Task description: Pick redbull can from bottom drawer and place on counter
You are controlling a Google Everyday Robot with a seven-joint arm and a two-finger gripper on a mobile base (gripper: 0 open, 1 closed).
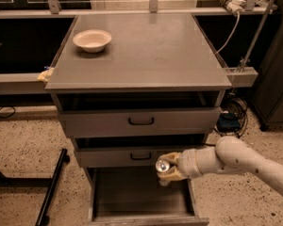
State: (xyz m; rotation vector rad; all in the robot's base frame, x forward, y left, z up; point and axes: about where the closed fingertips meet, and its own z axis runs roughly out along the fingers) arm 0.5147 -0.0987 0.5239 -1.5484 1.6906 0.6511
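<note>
The redbull can [162, 166] is a slim silvery can with a shiny round top, held tilted above the open bottom drawer [137, 194], whose flat grey floor shows below it. My gripper [169, 168] comes in from the right on a white arm and is shut on the can, just in front of the middle drawer's face. The counter [151, 51] is the wide grey-brown cabinet top above, well higher than the can.
A white bowl [92, 40] sits at the counter's back left. Two drawers with black handles [141, 121] stand slightly pulled out above the bottom drawer. A black stand leg [52, 187] lies on the speckled floor at left. Cables and a dark cabinet [273, 79] are at right.
</note>
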